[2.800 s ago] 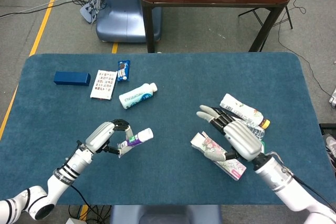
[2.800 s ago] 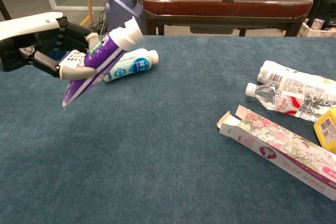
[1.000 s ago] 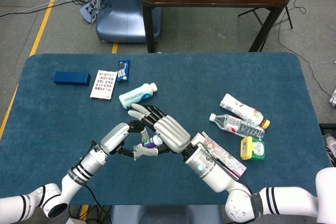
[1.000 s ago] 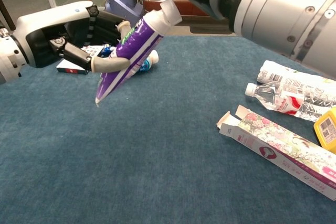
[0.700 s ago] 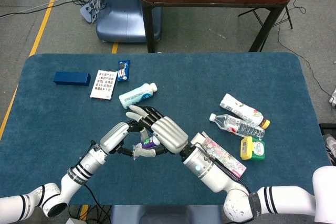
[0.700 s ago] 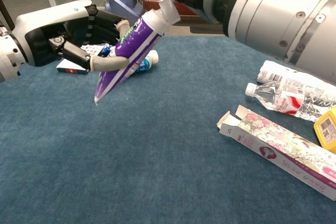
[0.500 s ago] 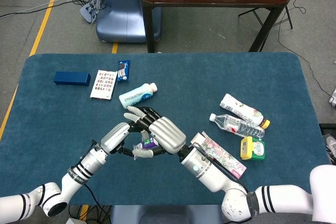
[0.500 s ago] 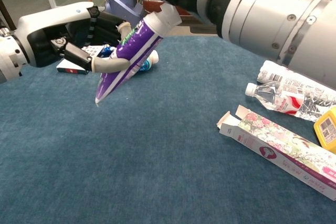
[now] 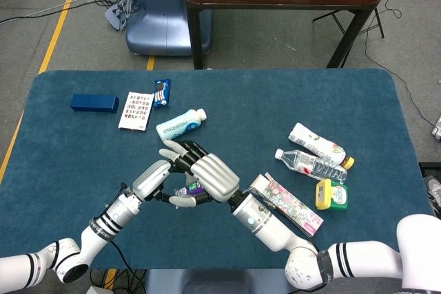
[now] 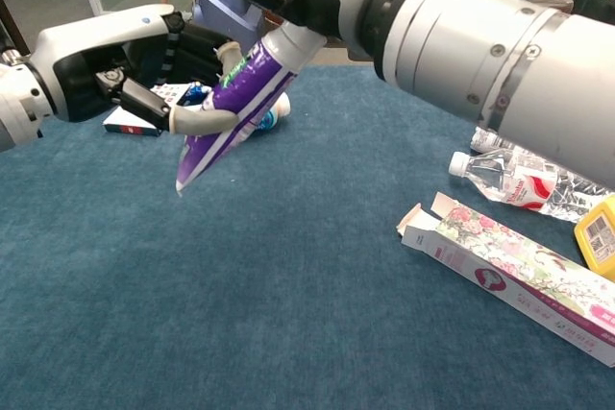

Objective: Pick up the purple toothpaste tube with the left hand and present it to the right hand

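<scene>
Two hands meet above the near table: the left hand pinches the tube up high, the right hand spreads over its cap, so next it should close on it

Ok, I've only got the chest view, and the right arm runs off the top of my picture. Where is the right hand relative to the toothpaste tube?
Observer: In the head view the right hand lies over the purple toothpaste tube. Its back hides all but a small purple patch.
Operator: Has it closed on the tube?
Observer: I cannot tell. Its fingers reach out past the left hand, which holds the tube, but the underside of the right hand is hidden.
Operator: And the yellow thing cut off at my right edge?
Observer: That is a small yellow and green pack, lying flat beside the clear water bottle.
</scene>
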Controlling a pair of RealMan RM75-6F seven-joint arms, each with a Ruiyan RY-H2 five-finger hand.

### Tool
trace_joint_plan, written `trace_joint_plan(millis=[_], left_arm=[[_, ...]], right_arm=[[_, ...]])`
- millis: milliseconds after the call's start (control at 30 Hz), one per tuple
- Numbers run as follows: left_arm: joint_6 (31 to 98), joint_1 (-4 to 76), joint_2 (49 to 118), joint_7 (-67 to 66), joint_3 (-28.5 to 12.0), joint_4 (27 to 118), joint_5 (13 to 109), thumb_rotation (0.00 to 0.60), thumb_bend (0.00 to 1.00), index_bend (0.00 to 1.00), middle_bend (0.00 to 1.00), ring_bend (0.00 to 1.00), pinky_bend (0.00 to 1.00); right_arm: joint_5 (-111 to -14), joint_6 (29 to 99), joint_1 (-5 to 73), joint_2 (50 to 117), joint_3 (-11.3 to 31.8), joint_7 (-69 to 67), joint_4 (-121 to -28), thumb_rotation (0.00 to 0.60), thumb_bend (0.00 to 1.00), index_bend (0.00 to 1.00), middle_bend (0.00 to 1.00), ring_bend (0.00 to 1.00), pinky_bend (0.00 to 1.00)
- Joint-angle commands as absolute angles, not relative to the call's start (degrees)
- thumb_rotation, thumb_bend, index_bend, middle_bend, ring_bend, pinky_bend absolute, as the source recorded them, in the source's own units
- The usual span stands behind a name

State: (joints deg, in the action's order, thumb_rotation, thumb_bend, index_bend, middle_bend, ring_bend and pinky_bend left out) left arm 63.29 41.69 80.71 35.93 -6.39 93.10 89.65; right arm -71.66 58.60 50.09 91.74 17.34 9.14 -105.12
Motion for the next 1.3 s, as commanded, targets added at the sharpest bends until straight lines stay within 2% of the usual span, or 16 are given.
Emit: trace_joint_plan(millis=[33,1300], left_arm=[[63.2,41.7,80.6,35.8,-6.4,93.1,89.5,0.6,0.39,0.59,0.65,0.38,0.2],[61.7,41.9,79.1,34.5,-6.6,94.0,87.9,0.6,0.39,0.59,0.66,0.38,0.2]], right_arm=[[-71.4,58.5,50.3,91.9,17.2,9.7,-104.9,0.0,0.0,0.0,0.0,0.0,0.0],[-71.2,60.7,51.0,91.9,16.3,15.5,-104.9,0.0,0.0,0.0,0.0,0.0,0.0]])
